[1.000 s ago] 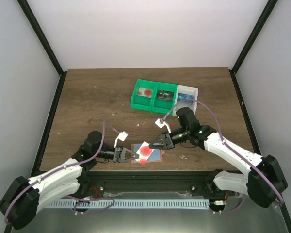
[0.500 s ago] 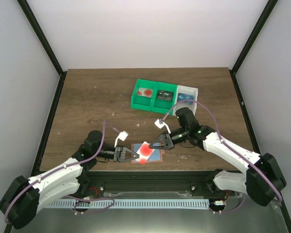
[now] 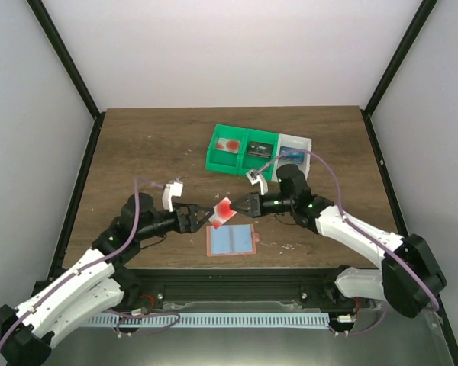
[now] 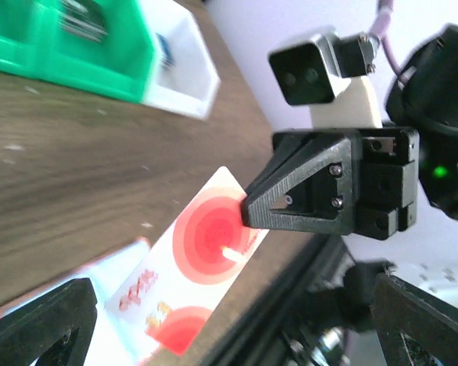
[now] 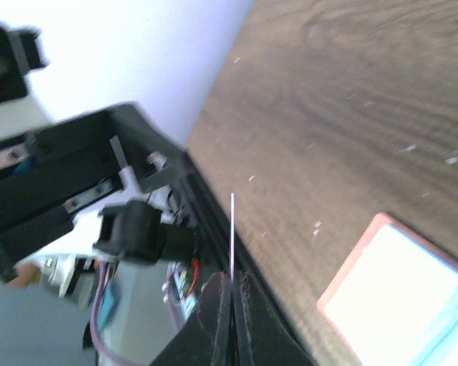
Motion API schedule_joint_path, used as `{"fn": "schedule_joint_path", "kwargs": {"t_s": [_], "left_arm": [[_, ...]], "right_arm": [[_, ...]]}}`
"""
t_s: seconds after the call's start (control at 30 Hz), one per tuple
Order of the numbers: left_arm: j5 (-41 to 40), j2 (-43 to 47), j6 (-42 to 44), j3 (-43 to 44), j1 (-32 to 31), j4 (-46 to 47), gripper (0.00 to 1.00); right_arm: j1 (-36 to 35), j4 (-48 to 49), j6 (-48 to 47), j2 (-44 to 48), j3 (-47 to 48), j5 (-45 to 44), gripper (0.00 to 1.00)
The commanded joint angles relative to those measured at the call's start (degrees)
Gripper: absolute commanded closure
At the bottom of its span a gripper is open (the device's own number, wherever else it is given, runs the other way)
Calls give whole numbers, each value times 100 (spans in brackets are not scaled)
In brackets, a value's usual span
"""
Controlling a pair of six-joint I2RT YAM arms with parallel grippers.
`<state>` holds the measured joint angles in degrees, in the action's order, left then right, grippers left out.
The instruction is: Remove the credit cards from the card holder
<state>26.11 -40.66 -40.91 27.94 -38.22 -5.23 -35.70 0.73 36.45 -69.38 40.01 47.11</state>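
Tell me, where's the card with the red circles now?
In the top view the red-circled card is held off the table, pinched by the right gripper, close to the card holder lying at the table's near edge.

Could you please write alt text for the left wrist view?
The right gripper pinches the edge of a white credit card printed with red circles, over the wooden table. Behind sit green and white bins, and the left gripper is open.

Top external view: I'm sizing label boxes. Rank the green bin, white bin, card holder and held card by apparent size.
1. green bin
2. card holder
3. white bin
4. card, though it is raised and tilted, so this is unsure against the white bin
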Motion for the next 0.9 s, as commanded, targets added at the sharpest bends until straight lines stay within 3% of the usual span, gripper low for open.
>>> {"fn": "schedule_joint_path", "kwargs": {"t_s": [0.0,0.27,0.63,0.87], "left_arm": [[-1675,309,406,215,19,-1128,0],[-2200,780,362,34,17,-861,0],[-1929,778,224,-406,20,-496,0],[-1884,918,190,-493,24,-491,1]], "right_arm": [[54,754,749,-407,395,-1412,99],[159,1200,1136,-1699,1383,-3255,99],[484,1173,1155,-3458,3022,-4393,100],[627,1448,1375,-4243,3509,-4869,100]]}}
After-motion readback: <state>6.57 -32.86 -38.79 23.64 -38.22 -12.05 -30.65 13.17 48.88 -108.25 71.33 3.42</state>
